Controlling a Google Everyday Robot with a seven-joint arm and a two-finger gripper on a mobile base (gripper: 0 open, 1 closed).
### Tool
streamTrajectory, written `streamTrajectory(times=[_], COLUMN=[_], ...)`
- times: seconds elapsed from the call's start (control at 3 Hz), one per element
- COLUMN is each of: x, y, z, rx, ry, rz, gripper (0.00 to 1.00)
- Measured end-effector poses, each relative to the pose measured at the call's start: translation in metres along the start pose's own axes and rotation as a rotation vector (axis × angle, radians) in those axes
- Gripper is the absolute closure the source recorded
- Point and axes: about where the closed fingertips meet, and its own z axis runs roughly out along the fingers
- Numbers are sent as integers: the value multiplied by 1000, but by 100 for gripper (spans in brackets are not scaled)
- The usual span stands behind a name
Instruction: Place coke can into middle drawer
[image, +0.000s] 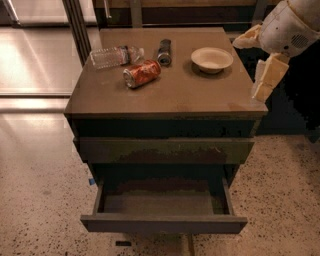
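Observation:
The coke can (142, 73) lies on its side on the cabinet top (200, 97), left of centre, towards the back. The middle drawer (164, 223) is pulled open low at the front, showing a bare grey-brown floor. My gripper (255, 61) hangs off the cabinet's right edge, above the top, far right of the can. It is open and empty: one cream finger (246, 40) points left and the other (265, 79) points down.
A clear plastic bottle (114, 56) and a slim dark can (164, 51) lie behind the coke can. A cream bowl (212, 59) sits at the back right, near my gripper. A shut drawer with a scuffed front (165, 150) is above the open one.

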Motion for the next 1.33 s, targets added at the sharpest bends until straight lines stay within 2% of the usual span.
streamTrajectory(times=[0.33, 0.67, 1.33], x=[-8, -27, -85], y=[-48, -85, -130], z=[40, 73, 125], rx=[-29, -42, -59], ry=[-123, -201, -277], rz=[-48, -83, -153], gripper=[0, 0, 0])
